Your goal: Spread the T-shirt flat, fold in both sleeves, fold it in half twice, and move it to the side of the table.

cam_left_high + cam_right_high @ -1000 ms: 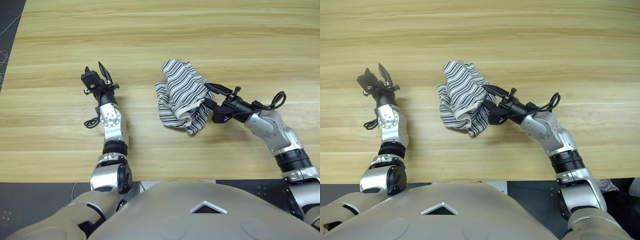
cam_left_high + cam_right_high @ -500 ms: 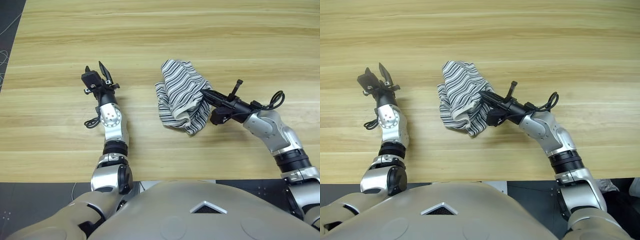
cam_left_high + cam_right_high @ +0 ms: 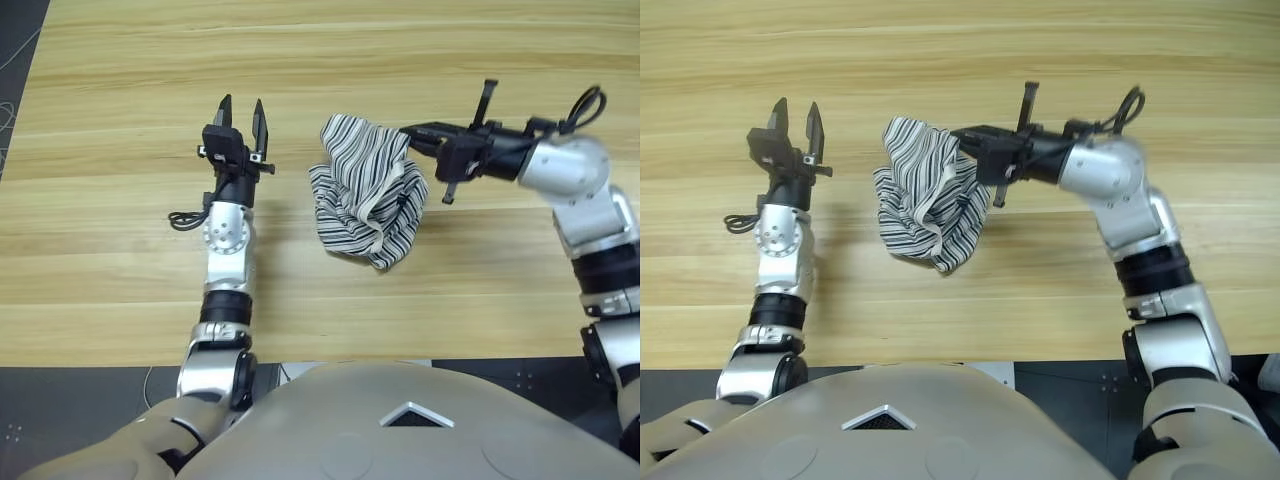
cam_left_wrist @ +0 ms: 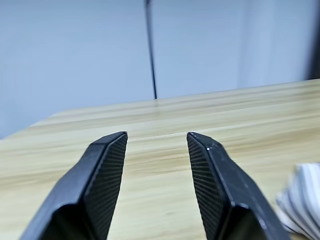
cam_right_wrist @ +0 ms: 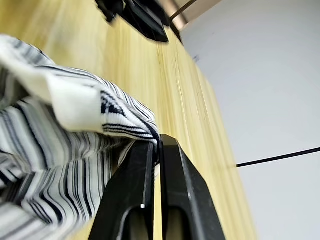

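T-shirt (image 3: 365, 205), striped, lies crumpled in a heap near mid-table (image 3: 300, 60), sleeves not laid out and nothing folded. Right gripper (image 3: 410, 133) is at the heap's far right edge, its fingers (image 5: 172, 170) pressed together on a fold of striped cloth at their tips; the cloth stretches from the heap to that pinch. Left gripper (image 3: 241, 103) is just left of the shirt, clear of it, its fingers (image 4: 107, 165) spread apart with nothing between them, pointing away across the table.

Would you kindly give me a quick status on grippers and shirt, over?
Left gripper open, empty. Right gripper shut on edge of crumpled black-and-white striped T-shirt. Not yet spread.
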Available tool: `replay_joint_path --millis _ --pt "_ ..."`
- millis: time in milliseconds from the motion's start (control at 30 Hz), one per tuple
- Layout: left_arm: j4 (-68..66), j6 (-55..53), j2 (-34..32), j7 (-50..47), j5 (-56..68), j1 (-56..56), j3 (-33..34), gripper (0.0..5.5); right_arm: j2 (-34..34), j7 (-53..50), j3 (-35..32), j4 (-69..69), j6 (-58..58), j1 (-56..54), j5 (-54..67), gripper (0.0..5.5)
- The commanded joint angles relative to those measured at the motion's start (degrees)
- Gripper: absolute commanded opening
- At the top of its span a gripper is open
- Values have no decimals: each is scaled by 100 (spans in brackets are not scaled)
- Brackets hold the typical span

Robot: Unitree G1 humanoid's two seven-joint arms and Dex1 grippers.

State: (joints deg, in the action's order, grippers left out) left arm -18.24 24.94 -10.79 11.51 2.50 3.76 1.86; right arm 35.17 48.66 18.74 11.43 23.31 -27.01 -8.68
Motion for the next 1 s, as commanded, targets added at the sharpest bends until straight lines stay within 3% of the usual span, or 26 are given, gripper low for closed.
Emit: replay_joint_path --millis 33,267,400,567,767,1000 --pt "1770 -968 -759 971 360 -1220 -179 224 40 739 -95 898 -634 -1041 259 14" --pt "3992 -2036 -1454 1852 349 -2931 -898 224 -491 338 -152 2076 -1176 -1907 15 14" --pt "3947 -2271 -1252 1912 -82 -2867 -1779 224 -563 116 -280 2297 -1421 -2079 35 14" --pt "3688 -2471 -954 1832 -454 -2508 -2391 224 -615 59 -338 2233 -1570 -2132 38 14" --pt "3176 -2440 -526 1487 -698 -1955 -2516 224 -582 5 -346 2239 -1544 -2121 -22 14" --pt "3447 -2343 -575 1277 -758 -2006 -2321 224 -575 -13 -341 2306 -1487 -2140 -112 14"
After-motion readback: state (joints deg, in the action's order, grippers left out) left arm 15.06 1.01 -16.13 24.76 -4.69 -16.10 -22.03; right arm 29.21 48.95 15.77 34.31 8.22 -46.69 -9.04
